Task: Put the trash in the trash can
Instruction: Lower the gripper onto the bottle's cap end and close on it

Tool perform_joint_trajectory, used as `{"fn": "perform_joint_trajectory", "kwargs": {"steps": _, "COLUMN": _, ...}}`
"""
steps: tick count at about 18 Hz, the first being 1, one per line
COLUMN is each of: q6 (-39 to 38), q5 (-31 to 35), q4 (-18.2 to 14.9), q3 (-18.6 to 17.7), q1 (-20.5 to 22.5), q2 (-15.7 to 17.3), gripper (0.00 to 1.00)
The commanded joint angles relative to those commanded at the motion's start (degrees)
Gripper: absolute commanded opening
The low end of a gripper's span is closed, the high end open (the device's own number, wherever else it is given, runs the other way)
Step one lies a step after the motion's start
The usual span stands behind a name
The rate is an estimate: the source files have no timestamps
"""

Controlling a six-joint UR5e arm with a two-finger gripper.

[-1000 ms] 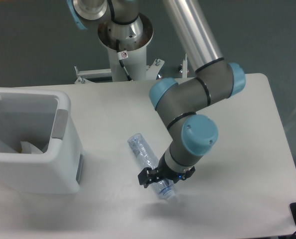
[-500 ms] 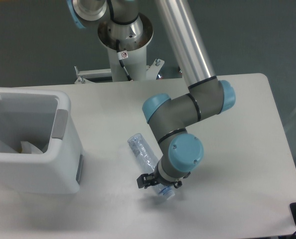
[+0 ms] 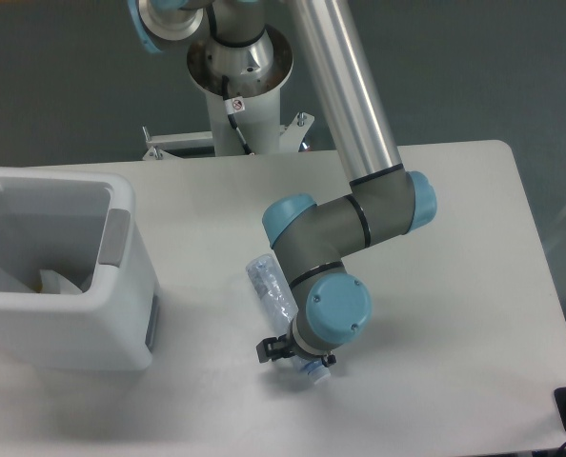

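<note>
one second of footage shows the arm swinging its wrist leftward and lower across the white counter (image 3: 454, 286), so that the black claw (image 3: 291, 353) has come down over the cap end of the crushed clear plastic bottle with a bluish tint (image 3: 269, 286). the bottle itself has hardly shifted; it lies on the counter at the same slant as before, its base end pointing up-left and its capped end tucked beneath the wrist. the blue wrist joint hides most of the claw, so whether the jaws are released or clenched on the bottle cannot be told from this view. judging by the closing-in, the arm seems to be settling into a grasp of the bottle near its neck, which would be the first half of carrying it over.

the large white rectangular plastic trash can with rounded corners and a grey side panel (image 3: 121, 314) stands at the left edge of the counter, well apart from the bottle. its mouth is open to the camera, and a crumpled white paper wrapper (image 3: 56, 282) already sits low inside it. the bottle is still outside the can, so one piece of trash remains to be binned.
</note>
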Motion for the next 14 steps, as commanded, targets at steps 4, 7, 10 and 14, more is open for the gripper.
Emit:
{"fn": "perform_joint_trajectory", "kwargs": {"steps": 4, "q6": 0.17, "q5": 0.53, "q4": -0.09, "q3": 0.26, "q1": -0.09, "q2": 0.96, "gripper": 0.34}}
{"fn": "perform_joint_trajectory", "kwargs": {"steps": 7, "q6": 0.88, "q5": -0.08, "q4": -0.09, "q3": 0.97, "q1": -0.09, "q2": 2.8, "gripper": 0.34}}
{"fn": "perform_joint_trajectory", "kwargs": {"steps": 10, "q6": 1.05, "q5": -1.05, "q4": 0.0, "q3": 1.75, "q1": -0.09, "q2": 5.18, "gripper": 0.34}}
{"fn": "perform_joint_trajectory", "kwargs": {"steps": 14, "q6": 1.05, "q5": -6.49, "q4": 0.61, "q3": 3.6, "q1": -0.09, "q2": 8.87, "gripper": 0.34}}
